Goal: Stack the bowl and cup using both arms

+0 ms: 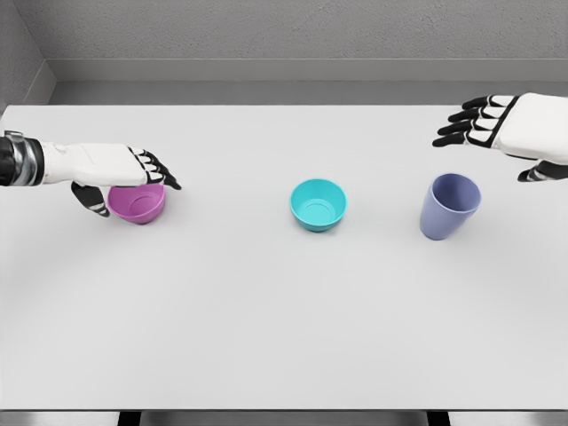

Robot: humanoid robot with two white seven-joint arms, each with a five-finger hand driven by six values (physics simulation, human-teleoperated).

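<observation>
Over the far-left side of the counter (284, 337), my left hand (133, 173) sits on top of the pink bowl (138, 203), palm down across its rim, dark fingertips reaching past the right edge and the thumb hanging down at the bowl's left wall. I read that as a top grasp closing on the rim, though I cannot tell whether the fingers truly grip or merely rest there, because the palm covers the rim's far part and the contact itself. The bowl appears to stand upright on the counter, not lifted.

My right hand (497, 129) hovers at the upper right, fingers spread and holding nothing, above and slightly right of the lavender cup (449, 206), apart from it. That position suits a reach down to the cup's mouth. Its arm is cut off by the picture's right edge, and a dark part below it, probably the thumb, is only half visible.

Between the two, the teal bowl (318, 204) stands alone in the middle, open side up, well apart from both neighbours. I judge it the likely base of the stack, since each hand has an outer piece within reach and the centre is common ground.

Stacking has not begun; all three pieces stand separately.
</observation>
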